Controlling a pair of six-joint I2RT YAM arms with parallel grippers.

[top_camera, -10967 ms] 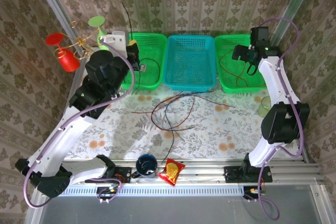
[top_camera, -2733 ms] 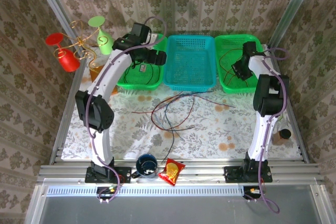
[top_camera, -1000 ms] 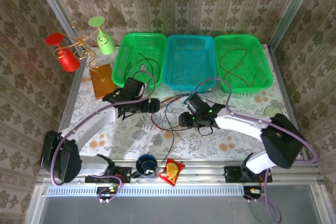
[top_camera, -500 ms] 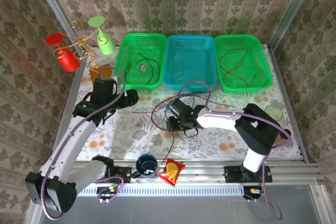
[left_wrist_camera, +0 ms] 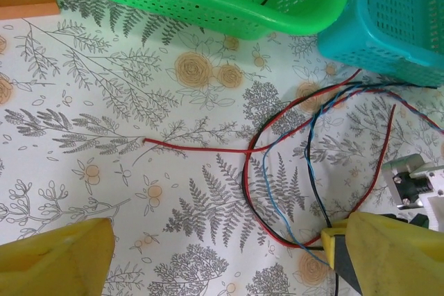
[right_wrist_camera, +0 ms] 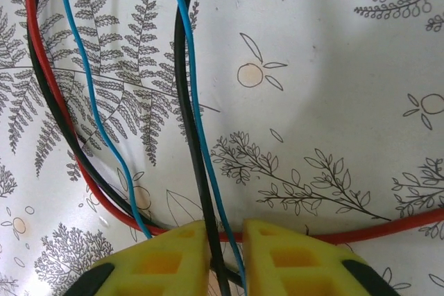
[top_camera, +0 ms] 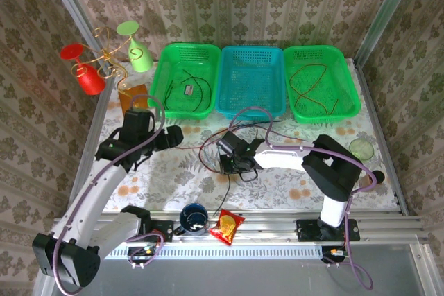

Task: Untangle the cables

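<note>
Lying in green baskets, cables; right gripper seemingly pinches two; left gripper wide.

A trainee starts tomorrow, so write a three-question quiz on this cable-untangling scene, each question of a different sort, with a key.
1. True or false: the left tool is shut.
2. What colour is the cable in the right green basket? A red, B blue, C yellow.
3. Which two cables pass between the jaws of the right tool?
Key: 1 false, it stands open. 2 A. 3 The black cable and the blue cable.
</note>
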